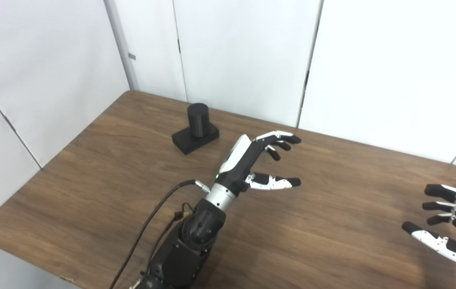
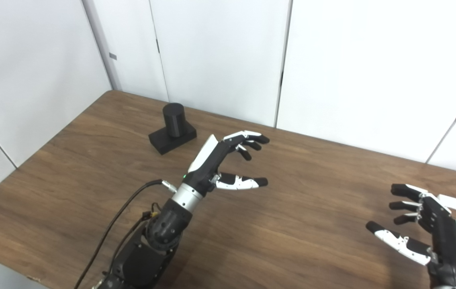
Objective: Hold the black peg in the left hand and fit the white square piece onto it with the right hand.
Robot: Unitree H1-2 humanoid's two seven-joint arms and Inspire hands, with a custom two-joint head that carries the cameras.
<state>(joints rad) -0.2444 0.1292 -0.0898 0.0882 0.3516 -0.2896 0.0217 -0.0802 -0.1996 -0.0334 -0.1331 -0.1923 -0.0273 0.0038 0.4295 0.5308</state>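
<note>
Black peg (image 1: pixel 197 127) is sitting upright near the far-left part of the tabletop (image 1: pixel 332 224), a matte cylinder rising from a flat rectangular base, both same dull black. It's lying well apart from both hands: up and to the left of the left hand (image 1: pixel 248 162), w/ bare wood showing between base and knuckles, nothing blocking that gap.

Tabletop is showing dark brown wood grain w/ a rounded near-left corner; plain white wall panels are standing behind it.

Left hand is hovering mid-table, palm facing right, fingers (image 1: pixel 282 140) spread and slightly curled, thumb sticking out below them, holding nothing. A black cable (image 1: pixel 151 216) is looping from the wrist down along the arm.

Right hand (image 2: pixel 432 228) is hanging at the far right edge, fingers pointing left and splayed apart, also gripping nothing. Both hands are looking glossy black w/ white plastic shells.
</note>
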